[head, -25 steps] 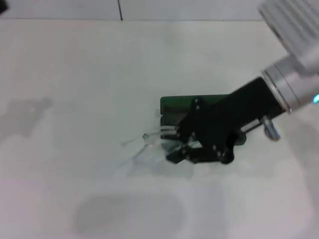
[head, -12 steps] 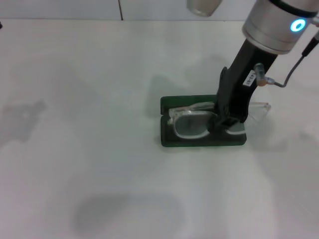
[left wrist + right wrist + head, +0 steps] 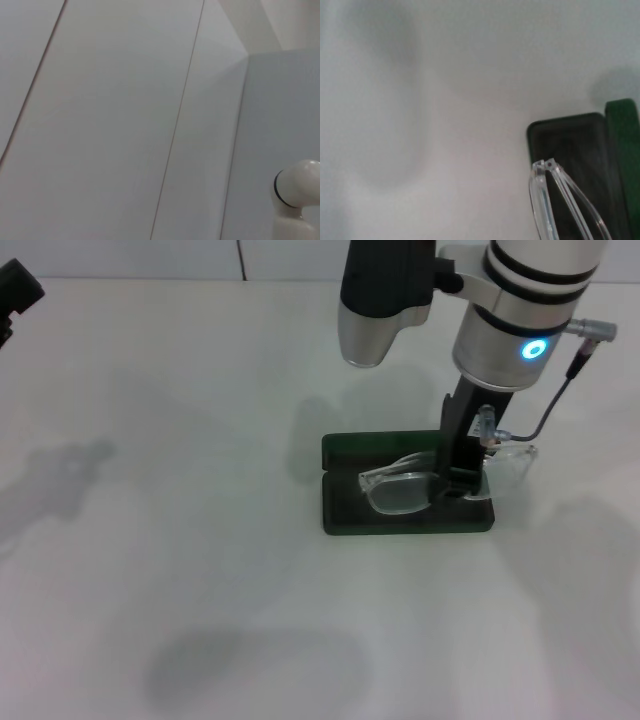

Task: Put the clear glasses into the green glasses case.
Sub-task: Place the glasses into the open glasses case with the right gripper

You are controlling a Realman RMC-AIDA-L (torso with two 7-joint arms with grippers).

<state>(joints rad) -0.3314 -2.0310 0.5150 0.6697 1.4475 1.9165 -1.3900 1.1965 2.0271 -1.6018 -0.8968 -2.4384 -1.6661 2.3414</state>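
While the open green glasses case (image 3: pixel 405 512) lies flat on the white bench (image 3: pixel 180 540), the right tool (image 3: pixel 457 480) reaches straight down over it, clenched on the clear glasses (image 3: pixel 400 485), which hang tilted just above the dark lining.

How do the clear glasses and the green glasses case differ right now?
Material: the clear glasses are see-through and colourless; the green glasses case is opaque dark green with a dark lining.
Pose: the case lies open and flat on the table; the glasses sit tilted over it, one end sticking out past its right edge.
Contact: the right gripper stands on the glasses, not on the case.
Shared: similar width.
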